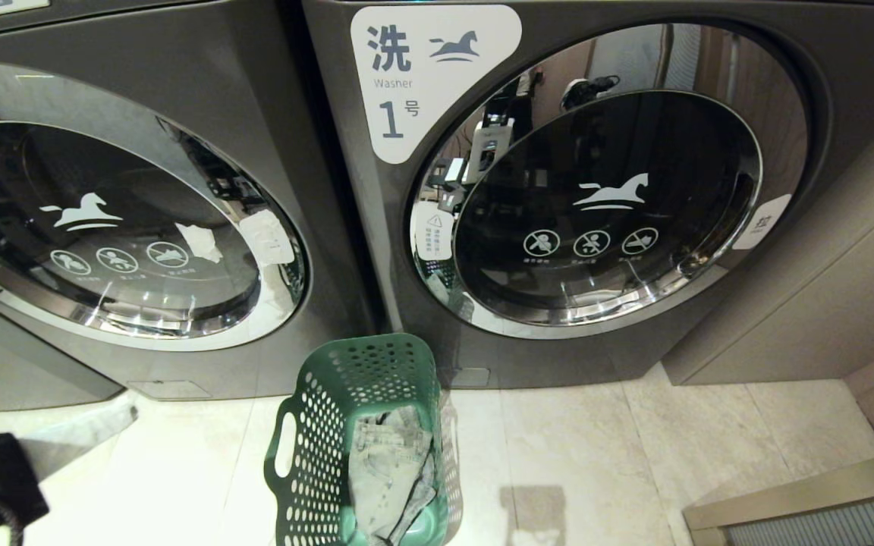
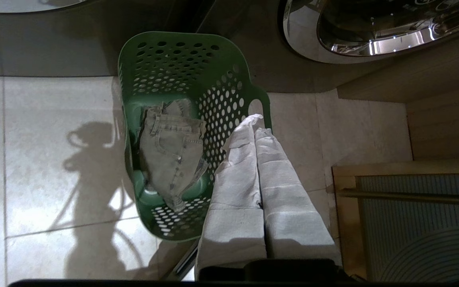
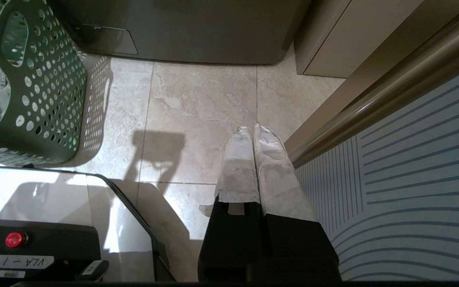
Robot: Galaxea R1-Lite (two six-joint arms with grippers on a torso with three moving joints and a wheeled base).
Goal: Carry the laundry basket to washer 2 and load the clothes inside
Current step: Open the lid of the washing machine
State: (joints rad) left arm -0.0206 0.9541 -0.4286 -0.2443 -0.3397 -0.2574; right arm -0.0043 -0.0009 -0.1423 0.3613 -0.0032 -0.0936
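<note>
You're looking at two dark grey washers side by side, but only one label reads clearly: the right-hand washer (image 1: 589, 189) carries the numeral 1. The left-hand washer (image 1: 118, 227) is cut off at the head view's edge and its label is out of sight, so you cannot tell from here whether it is washer 2. Both doors are closed.

The laundry basket (image 1: 331, 425) stands on the tiled floor (image 1: 596, 455) at about 6 o'clock in the head view, just in front of the gap between the two machines, its near end cropped by the frame. Inside lie the clothes (image 1: 391, 470), faded denim bunched on the base; a dark edge shows beside them, too small to identify.

Your left gripper (image 2: 255, 119) hangs to the left of the basket, its taped fingers (image 2: 237, 159) pressed together on nothing. In the head view the white fingers and a dark part of that arm show, at 8 o'clock.

Your right gripper (image 3: 249, 129) points down at bare floor, well clear of the basket, closed and empty, beside a striped panel (image 3: 412, 179).
</note>
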